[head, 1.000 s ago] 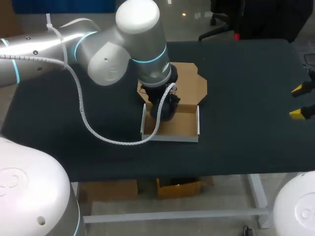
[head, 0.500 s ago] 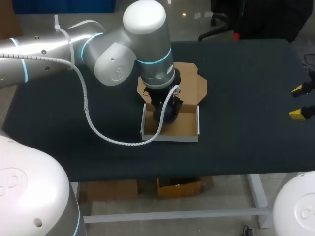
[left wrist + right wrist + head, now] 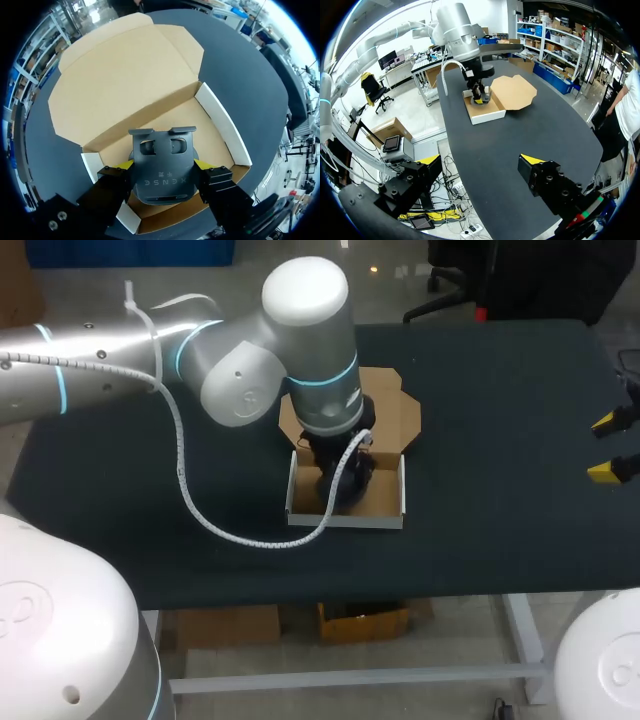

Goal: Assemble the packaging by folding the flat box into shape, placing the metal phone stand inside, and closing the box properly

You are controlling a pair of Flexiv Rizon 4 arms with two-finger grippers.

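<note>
The cardboard box (image 3: 385, 502) stands folded on the black table, its white-edged walls up and its lid (image 3: 395, 412) lying open and flat behind it. My left gripper (image 3: 161, 166) is down inside the box tray (image 3: 210, 125), shut on the dark metal phone stand (image 3: 162, 172), with a yellow tip showing on each side of it. In the head view my left arm's wrist (image 3: 325, 390) hides most of the stand. My right gripper (image 3: 610, 447) sits open at the table's right edge, far from the box (image 3: 487, 112), with nothing between its fingers.
The black table (image 3: 500, 440) is bare between the box and my right gripper. My left arm's white coiled cable (image 3: 200, 510) hangs over the table in front of and to the left of the box.
My left arm has moved a little down, carrying the stand deeper into the box tray. The right arm has not moved.
</note>
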